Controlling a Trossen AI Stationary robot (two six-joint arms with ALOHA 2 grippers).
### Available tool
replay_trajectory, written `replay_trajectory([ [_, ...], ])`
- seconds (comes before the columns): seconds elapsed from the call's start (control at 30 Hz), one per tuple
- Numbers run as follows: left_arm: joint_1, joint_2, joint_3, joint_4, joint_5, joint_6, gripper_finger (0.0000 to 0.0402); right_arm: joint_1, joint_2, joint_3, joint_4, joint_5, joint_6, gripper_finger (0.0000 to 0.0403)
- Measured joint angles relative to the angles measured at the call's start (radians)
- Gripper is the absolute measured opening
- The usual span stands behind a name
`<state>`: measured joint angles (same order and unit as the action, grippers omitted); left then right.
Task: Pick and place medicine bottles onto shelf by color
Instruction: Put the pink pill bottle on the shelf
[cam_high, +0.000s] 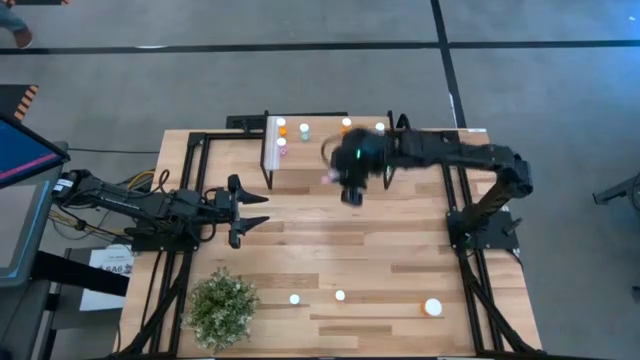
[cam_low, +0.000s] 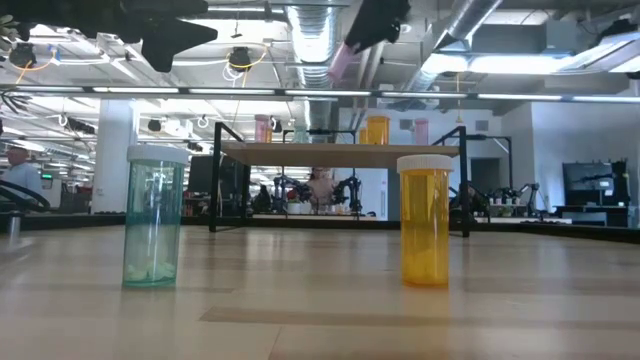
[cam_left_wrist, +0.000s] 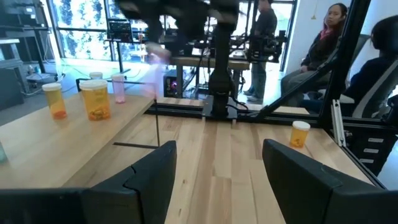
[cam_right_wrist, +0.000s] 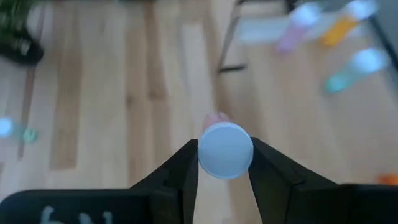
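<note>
Right gripper (cam_right_wrist: 225, 163) clamps a white-capped pink bottle (cam_right_wrist: 225, 149) above the shelf (cam_high: 320, 165); left gripper (cam_left_wrist: 217, 174) gapes apart.

bright overhead ceiling lights, soft shadows; the right arm (cam_high: 420, 150) is motion-blurred, and its wrist view's background smears.

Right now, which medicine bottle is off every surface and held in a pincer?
The pink bottle with the white cap, clamped in the right pincer near the shelf. The others stand on the shelf or the table.
</note>
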<state>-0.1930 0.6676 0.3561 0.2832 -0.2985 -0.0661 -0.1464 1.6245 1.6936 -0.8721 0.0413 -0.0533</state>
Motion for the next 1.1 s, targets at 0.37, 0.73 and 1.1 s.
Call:
replay_trajectory([
  [0.37,0.000,0.000,0.000,0.006,-0.002,0.009,0.0226,-0.249,0.000,0.128,0.047,-0.156,-0.069,0.0151],
  [0.73,0.005,0.000,0.000,0.015,-0.004,0.018,0.0226,-0.319,0.166,0.260,-0.014,-0.195,-0.106,0.0151],
  [1.1,0.005,0.000,0.000,0.000,0.003,0.023,0.0226,-0.413,0.393,0.537,-0.226,-0.171,-0.148,0.0152],
])
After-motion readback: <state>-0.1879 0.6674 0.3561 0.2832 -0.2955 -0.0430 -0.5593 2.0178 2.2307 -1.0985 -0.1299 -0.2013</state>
